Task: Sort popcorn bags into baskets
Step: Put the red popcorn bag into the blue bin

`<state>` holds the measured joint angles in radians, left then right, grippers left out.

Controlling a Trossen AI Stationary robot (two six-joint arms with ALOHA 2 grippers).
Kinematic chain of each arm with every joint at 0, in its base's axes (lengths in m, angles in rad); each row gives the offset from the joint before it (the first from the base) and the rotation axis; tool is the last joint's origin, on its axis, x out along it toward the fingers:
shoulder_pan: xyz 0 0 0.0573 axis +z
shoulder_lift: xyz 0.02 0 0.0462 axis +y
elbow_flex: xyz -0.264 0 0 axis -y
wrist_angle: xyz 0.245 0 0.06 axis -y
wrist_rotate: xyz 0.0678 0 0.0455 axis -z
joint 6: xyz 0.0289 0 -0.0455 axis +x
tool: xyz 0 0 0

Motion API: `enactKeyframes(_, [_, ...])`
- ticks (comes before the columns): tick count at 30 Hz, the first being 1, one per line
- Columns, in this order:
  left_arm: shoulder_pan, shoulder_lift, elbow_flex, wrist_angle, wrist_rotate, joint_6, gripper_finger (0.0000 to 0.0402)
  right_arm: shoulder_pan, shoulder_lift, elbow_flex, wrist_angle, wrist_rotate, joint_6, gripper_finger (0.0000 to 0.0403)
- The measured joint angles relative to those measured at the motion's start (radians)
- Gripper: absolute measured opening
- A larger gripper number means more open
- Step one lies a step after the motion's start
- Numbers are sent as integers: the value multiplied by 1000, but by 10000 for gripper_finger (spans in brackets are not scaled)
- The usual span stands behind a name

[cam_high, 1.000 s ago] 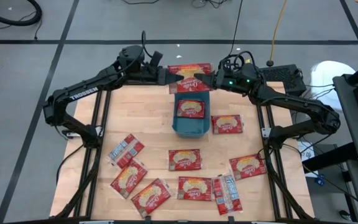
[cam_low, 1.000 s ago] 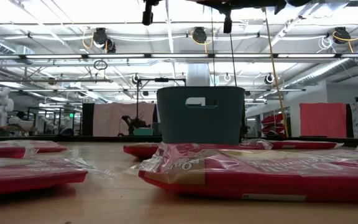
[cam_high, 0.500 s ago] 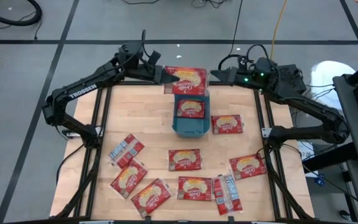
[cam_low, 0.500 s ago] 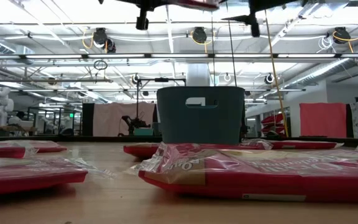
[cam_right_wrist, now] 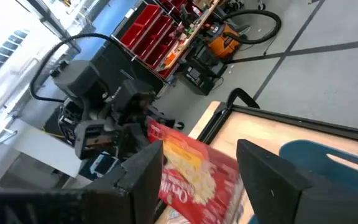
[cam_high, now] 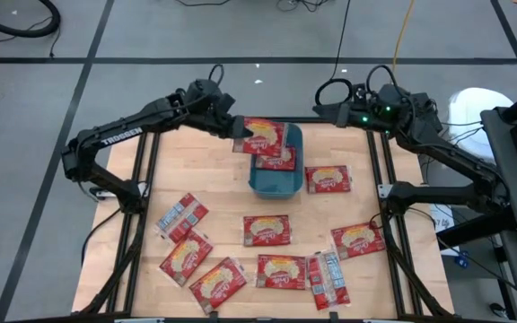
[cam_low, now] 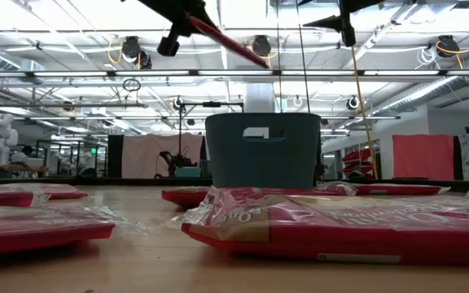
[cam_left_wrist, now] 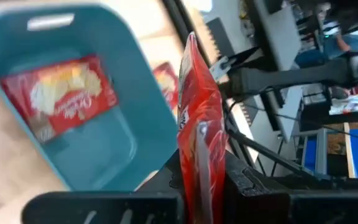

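My left gripper (cam_high: 238, 135) is shut on a red popcorn bag (cam_high: 264, 136) and hangs above the far end of the teal basket (cam_high: 272, 185). The low view shows this bag (cam_low: 228, 39) slanting down high over the basket (cam_low: 263, 150). One bag (cam_left_wrist: 58, 93) lies flat on the basket's floor (cam_left_wrist: 114, 152). My right gripper (cam_high: 323, 112) is open and stands off to the right of the basket, near the table's far edge. In its wrist view, its gripper (cam_right_wrist: 207, 180) faces the held bag (cam_right_wrist: 197, 165). My left gripper pinches the popcorn bag by its left edge (cam_left_wrist: 199, 155) between the two fingers, coming slantwise down from the table's left. The bag is lifted clear and tilted, its free end (cam_low: 255, 57) lower and pointing toward the basket.
Several more bags lie flat on the wooden table: one right of the basket (cam_high: 328, 179), one in the middle (cam_high: 267, 230), others along the near edge (cam_high: 216, 283) (cam_high: 359, 240). Two show silvery backs (cam_high: 182, 217) (cam_high: 328, 278). Metal frame rails (cam_high: 142, 179) flank both table sides.
A second ago both grippers met at the bag above the basket's far end. My right gripper has let go and drawn back toward the table's right. My left gripper has kept hold, moved a little toward the near edge and tipped the bag from flat to slanting.
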<state>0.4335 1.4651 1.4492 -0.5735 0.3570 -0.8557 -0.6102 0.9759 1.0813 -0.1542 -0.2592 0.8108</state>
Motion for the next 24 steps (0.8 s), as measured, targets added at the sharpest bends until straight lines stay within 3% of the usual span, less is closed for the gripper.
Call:
enactKeyframes(8, [-42,1,-156,181,-3,-149,32,0,0,0,-1,-11,-73,198])
enactKeyframes(12, [-77,1,-199,259,-47,-179,32,0,-2,0,-1,-71,-94,198])
enactKeyframes(16, [-102,1,-221,254,-126,-197,32,1,-2,0,-1,-136,-98,198])
enactKeyframes(24, [-103,1,-222,366,-168,-271,32,1,-8,0,-1,-236,-94,198])
